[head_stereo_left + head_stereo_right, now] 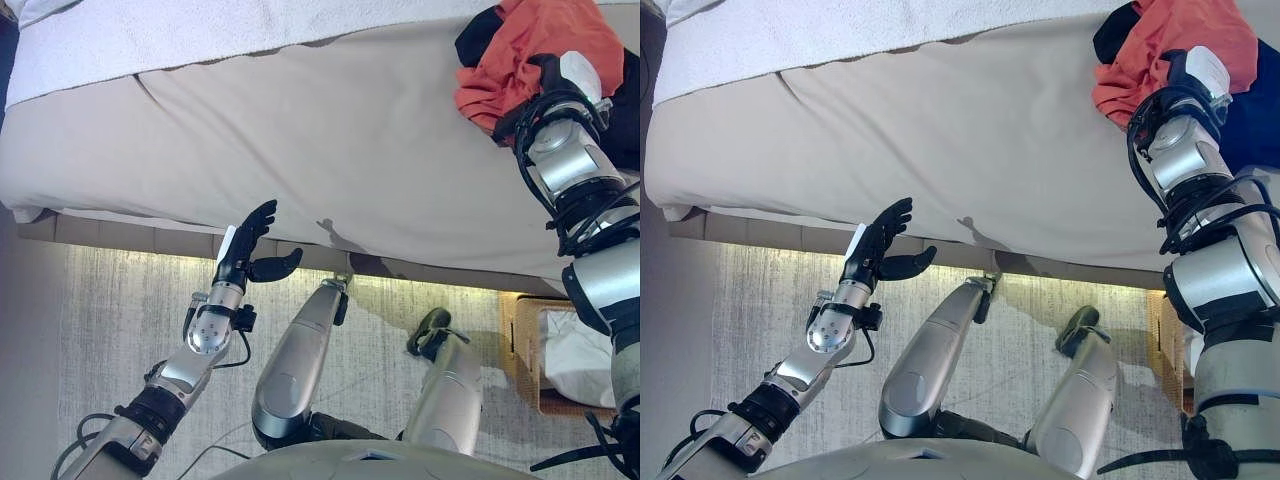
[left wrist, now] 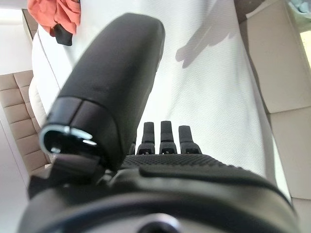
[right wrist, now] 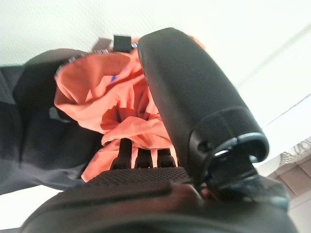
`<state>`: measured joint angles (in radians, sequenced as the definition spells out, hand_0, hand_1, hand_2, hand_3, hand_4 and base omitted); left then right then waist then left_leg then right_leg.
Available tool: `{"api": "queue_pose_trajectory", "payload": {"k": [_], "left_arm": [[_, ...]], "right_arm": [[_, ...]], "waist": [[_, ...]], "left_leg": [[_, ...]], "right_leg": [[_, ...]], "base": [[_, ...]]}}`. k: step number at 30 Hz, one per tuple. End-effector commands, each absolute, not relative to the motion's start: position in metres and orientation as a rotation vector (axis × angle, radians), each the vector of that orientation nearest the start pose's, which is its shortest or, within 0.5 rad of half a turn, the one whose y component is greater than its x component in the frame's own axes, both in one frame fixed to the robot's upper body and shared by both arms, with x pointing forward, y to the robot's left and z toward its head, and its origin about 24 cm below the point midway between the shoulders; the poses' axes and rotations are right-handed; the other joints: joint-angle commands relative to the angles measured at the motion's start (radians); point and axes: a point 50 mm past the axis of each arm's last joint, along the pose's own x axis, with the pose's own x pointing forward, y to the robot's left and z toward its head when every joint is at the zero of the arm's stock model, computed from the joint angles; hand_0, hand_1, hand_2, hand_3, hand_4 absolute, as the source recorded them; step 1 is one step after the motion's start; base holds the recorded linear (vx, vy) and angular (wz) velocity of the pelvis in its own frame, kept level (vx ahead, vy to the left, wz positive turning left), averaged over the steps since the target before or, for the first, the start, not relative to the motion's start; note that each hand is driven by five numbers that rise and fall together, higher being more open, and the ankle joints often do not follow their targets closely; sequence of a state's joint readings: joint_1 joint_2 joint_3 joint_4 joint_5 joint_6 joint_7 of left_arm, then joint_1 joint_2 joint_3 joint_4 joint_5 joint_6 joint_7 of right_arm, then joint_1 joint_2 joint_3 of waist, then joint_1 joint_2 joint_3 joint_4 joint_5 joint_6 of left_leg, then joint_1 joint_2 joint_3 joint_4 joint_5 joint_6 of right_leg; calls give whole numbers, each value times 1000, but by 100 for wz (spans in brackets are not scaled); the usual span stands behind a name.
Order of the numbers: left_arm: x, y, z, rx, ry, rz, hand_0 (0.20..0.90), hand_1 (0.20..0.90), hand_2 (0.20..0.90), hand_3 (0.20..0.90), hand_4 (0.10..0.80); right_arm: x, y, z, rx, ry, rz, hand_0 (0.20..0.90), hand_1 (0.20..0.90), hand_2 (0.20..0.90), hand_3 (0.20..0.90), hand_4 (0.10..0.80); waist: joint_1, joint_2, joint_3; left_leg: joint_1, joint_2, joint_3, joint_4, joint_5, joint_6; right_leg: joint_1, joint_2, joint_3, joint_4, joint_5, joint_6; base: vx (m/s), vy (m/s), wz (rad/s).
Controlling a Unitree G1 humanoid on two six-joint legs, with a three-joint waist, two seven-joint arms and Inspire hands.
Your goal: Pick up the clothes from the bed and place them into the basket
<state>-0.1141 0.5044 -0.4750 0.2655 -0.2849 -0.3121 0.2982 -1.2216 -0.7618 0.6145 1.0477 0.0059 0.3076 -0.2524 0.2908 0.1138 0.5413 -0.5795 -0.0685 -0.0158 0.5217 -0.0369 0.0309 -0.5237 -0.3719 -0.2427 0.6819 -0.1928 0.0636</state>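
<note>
Right hand (image 1: 555, 85) fingers open over orange garment (image 3: 112, 92), grip unclear; left hand (image 1: 245, 250) fingers straight

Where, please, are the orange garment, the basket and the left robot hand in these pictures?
orange garment (image 1: 540, 45): left eye view, on its crumpled middle.
basket (image 1: 522, 345): left eye view, on its woven wall, on the floor beside the bed.
left robot hand (image 1: 872, 248): right eye view, on its palm.

Clothes (image 1: 535, 55) on the bed's (image 1: 330, 140) far right corner; basket (image 1: 525, 350) on the floor below (right hand (image 1: 560, 85) at the clothes).
</note>
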Motion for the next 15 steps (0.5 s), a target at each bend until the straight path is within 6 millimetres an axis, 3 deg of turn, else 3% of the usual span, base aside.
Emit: {"api": "queue_pose_trajectory", "payload": {"k": [1,4,5,6,7,15], "left_arm": [[253,175,55,165,-231,-72,900,900,900,900,800],[251,178,56,164,-236,-68,900,900,900,900,800],[250,178,56,163,-237,-67,900,900,900,900,800],[250,179,57,161,-237,-66,900,900,900,900,800],[249,179,57,160,-237,-69,900,900,900,900,800],[247,179,57,176,-248,-77,900,900,900,900,800]], "right_arm": [[387,-303,315,-1110,-56,-713,900,900,900,900,800],[383,-314,317,-1113,-26,-754,900,900,900,900,800],[382,-316,319,-1109,-32,-769,818,818,818,804,704],[380,-318,322,-1103,-44,-793,594,594,594,543,443],[379,-319,325,-1095,-59,-811,300,300,300,200,100],[378,-316,327,-1105,-91,-818,300,300,300,200,100]], "waist": [[18,25,-21],[22,31,-21],[24,33,-21],[25,36,-21],[27,37,-21],[17,23,-21]], "left_leg": [[10,-1,-38,97,-167,22],[-18,-2,-40,116,-169,23],[-24,-2,-40,118,-169,24],[-31,-4,-39,121,-168,25],[-37,-6,-37,124,-169,26],[27,10,-32,83,-164,28]], "right_leg": [[6,52,-41,108,-59,-69],[-22,54,-36,132,-67,-73],[-30,55,-35,139,-68,-74],[-37,56,-34,143,-70,-75],[-42,56,-35,146,-70,-76],[7,54,-38,114,-57,-68]], "base": [[0,0,0],[-3,-1,1],[-14,-12,4],[-22,-24,6],[-32,-41,5],[-3,-12,2]]}}
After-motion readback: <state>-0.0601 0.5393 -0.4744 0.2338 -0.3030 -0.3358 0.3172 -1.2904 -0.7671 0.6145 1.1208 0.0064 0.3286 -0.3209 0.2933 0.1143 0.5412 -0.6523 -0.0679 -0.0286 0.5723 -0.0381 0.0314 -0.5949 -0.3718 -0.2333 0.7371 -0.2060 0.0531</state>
